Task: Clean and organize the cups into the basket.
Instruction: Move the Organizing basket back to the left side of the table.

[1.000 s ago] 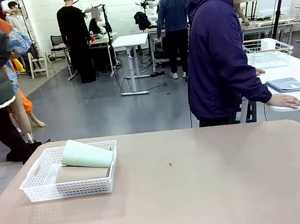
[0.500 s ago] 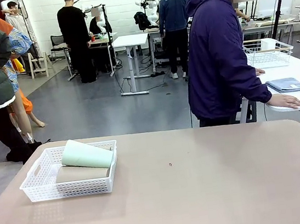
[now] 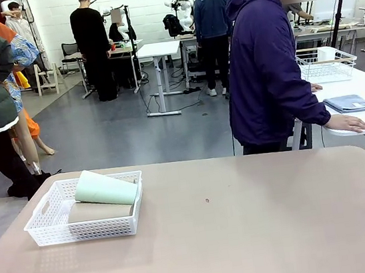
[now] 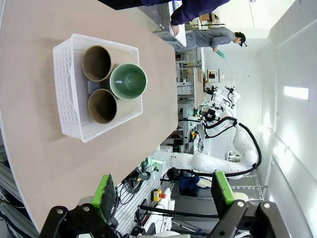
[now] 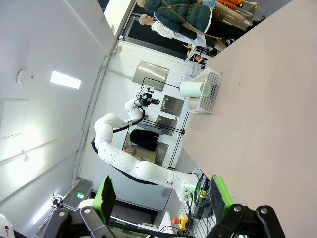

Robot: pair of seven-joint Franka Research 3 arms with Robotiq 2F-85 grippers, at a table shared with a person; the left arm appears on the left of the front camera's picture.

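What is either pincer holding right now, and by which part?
Nothing. The left pincer and right pincer both stand open and empty; all three cups lie in the basket.

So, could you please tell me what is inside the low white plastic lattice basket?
Three cups lie on their sides in the white lattice basket: two beige-tan cups and a pale mint green cup resting on top. The basket floor beneath them is covered.

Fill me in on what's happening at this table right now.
Nothing is being handled at the moment. All three cups lie on their sides in the white basket at the table's left: the mint cup rests on top of the two tan cups. Both arms are pulled back, the left tool and the right tool open and holding nothing. The person in the purple jacket stands beyond the far edge, turned toward another table, one hand resting on it.
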